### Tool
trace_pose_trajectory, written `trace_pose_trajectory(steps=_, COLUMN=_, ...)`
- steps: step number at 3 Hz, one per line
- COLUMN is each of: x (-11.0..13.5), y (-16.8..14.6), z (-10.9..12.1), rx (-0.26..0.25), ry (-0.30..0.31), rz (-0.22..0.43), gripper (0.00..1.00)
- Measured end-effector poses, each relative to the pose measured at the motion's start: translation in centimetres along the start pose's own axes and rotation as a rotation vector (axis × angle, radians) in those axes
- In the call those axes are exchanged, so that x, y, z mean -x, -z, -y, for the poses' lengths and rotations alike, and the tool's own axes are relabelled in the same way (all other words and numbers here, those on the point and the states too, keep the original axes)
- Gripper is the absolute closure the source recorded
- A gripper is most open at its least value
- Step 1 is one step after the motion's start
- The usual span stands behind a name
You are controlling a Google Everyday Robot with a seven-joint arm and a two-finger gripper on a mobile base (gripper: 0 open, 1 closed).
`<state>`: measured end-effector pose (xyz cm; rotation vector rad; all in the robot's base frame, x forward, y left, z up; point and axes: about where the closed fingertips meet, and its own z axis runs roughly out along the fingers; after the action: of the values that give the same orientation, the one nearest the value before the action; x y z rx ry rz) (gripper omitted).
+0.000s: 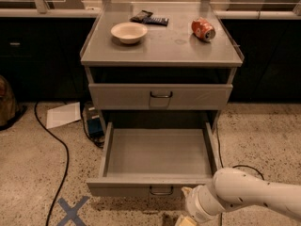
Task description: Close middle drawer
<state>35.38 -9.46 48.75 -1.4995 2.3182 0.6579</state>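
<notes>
The grey cabinet top (164,46) carries four items. A cream bowl (129,32) sits toward the cabinet's left rear. Two dark objects lie at the cabinet's rear edge, near centre. A red can (202,29) lies on its side toward the cabinet's right rear.

The speckled floor (33,173) carries the cabinet. A white paper sheet (63,115) lies left of the cabinet. A black cable (63,159) runs along the same side. A blue tape cross (71,211) is left of the cabinet front. The gripper (186,219) is in front of the cabinet, low, just below the front panel of the open middle drawer (141,188).
</notes>
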Motion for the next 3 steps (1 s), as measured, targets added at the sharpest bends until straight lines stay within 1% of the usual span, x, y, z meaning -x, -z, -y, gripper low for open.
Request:
trace_pose_trajectory(steps=1, x=0.0, y=0.0, z=0.0, rx=0.0, ry=0.0, rz=0.0, gripper=0.0)
trace_pose_trajectory(steps=2, x=-0.4, y=-1.4, z=0.2, rx=0.012, ry=-0.012, rz=0.025, gripper=0.0)
trace_pose_trajectory(steps=3, x=-1.0, y=-4.3, z=1.5, rx=0.027, ry=-0.022, rz=0.088, gripper=0.0)
